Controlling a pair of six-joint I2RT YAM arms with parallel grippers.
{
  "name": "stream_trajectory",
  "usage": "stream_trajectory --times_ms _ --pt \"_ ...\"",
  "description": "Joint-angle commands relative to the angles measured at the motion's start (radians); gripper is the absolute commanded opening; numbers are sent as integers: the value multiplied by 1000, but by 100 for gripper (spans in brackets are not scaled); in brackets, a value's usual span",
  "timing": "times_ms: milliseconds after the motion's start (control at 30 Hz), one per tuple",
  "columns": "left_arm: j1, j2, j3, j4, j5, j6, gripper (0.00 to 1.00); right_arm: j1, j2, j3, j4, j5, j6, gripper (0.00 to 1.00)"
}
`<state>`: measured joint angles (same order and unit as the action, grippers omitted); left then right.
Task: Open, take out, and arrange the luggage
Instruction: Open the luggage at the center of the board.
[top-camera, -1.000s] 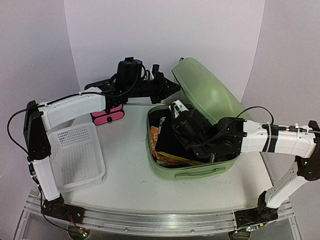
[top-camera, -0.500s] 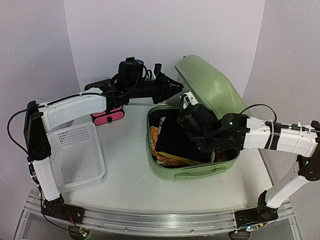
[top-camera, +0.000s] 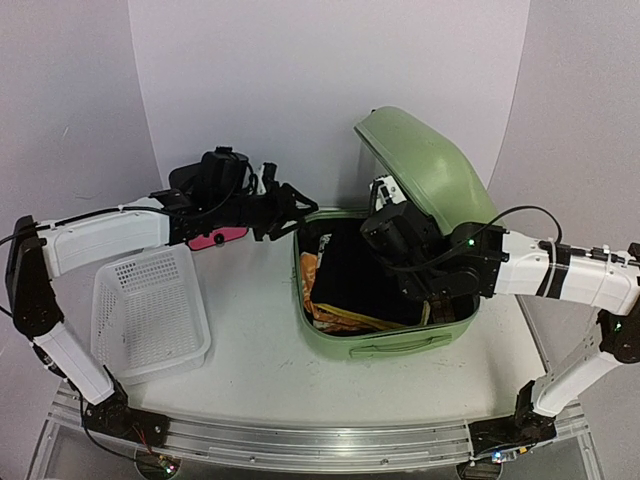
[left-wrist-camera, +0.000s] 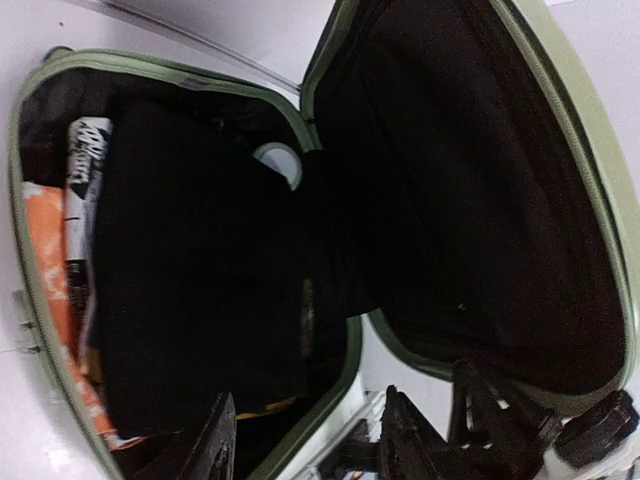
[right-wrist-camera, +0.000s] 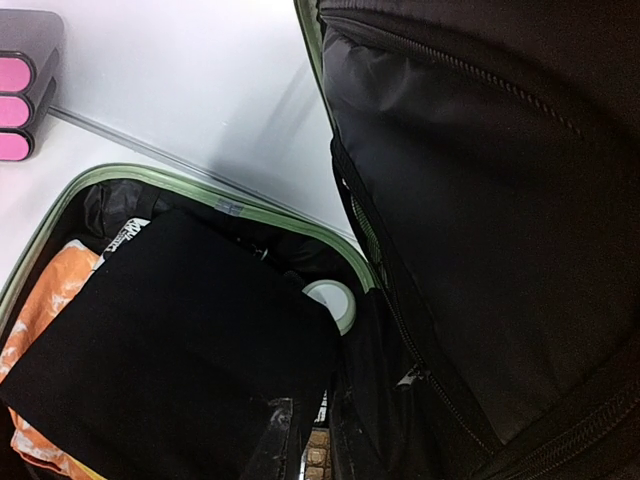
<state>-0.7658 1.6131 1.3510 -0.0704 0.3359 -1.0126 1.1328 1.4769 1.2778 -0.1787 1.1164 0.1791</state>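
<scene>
The luggage (top-camera: 425, 160) is a light-green hard-shell suitcase lying open right of centre, its lid tilted up and back. The black lining of the lid (right-wrist-camera: 500, 200) fills the right of both wrist views. In the base lie a flat black fabric piece (right-wrist-camera: 180, 340), an orange item (top-camera: 318, 300) and a white tape roll (right-wrist-camera: 330, 300). My left gripper (top-camera: 300, 207) hangs open just left of the suitcase's back corner, touching nothing; its fingers (left-wrist-camera: 220, 435) frame the green rim. My right gripper (top-camera: 383, 192) sits inside against the lid's lower edge, its jaws nearly together with nothing seen between them.
A white perforated basket (top-camera: 150, 310) lies at the left front. A small black drawer box with pink fronts (top-camera: 215, 238) stands behind the left arm, by the back wall. The right arm reaches across the suitcase's right side.
The lid has moved slightly further up and back. My left gripper has let go of the lid's edge, opened and drawn back to the left. The right gripper has risen toward the lid.
</scene>
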Motion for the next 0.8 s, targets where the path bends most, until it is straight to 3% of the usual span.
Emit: stream_trajectory --times_ms 0,100,200,467,767 --pt "4 -118 -1 -200 -120 132 60 -13 -61 5 11 69 17 11" --pt "3 -119 35 -373 -193 198 76 -14 -64 0 10 65 22 11" --pt "3 -122 41 -479 -263 223 98 -17 -66 -2 10 60 25 11" --pt "14 -67 45 -577 -303 276 99 -24 -69 -3 10 51 33 12" --pt "14 16 78 -566 -263 365 99 -31 -82 -10 11 42 21 12"
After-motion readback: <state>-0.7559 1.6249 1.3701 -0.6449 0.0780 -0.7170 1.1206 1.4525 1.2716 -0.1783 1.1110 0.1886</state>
